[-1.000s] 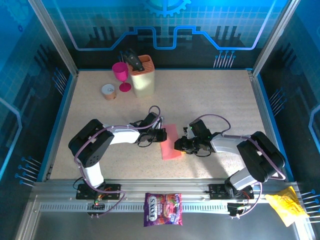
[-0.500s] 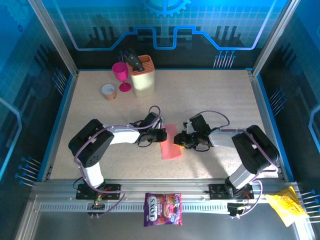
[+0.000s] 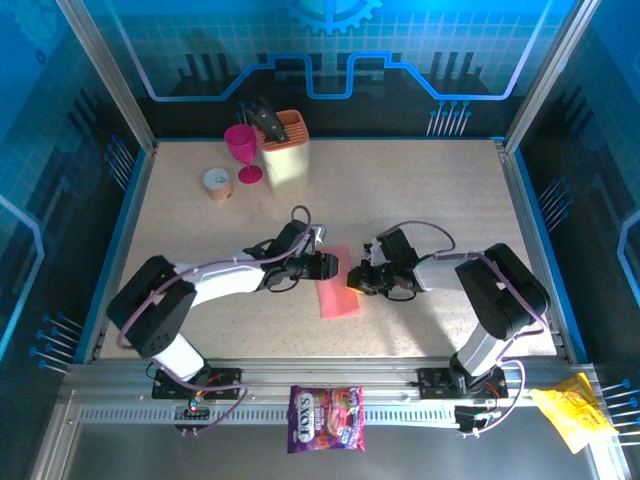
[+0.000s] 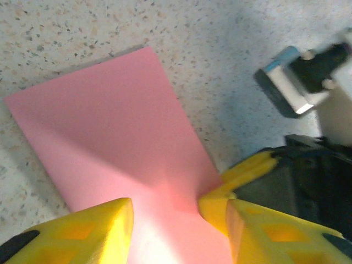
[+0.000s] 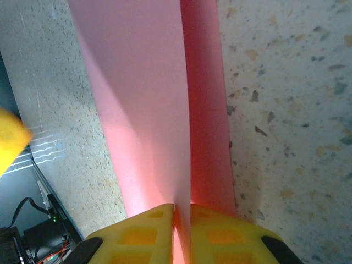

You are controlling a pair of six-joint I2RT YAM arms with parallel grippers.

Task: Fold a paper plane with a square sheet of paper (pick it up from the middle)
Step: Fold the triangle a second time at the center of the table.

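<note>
The right gripper (image 5: pixel 180 223) pinches the folded square sheet of paper (image 5: pixel 148 110) on the desk (image 3: pixel 420 190), while the left gripper (image 4: pixel 165 213) stands apart-jawed raised above it

Pink square sheet of paper (image 3: pixel 339 293) folded double on table (image 3: pixel 450 195)

Pink sheet (image 4: pixel 115 137) below parted claw (image 4: pixel 179 234)

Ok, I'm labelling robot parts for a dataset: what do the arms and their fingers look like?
The left arm and right arm are alike: glossy black joint housings joined by white links, with thin purple-grey cables looping alongside. The fingers are bright yellow plastic, chunky and blunt, with recessed panels.
</note>
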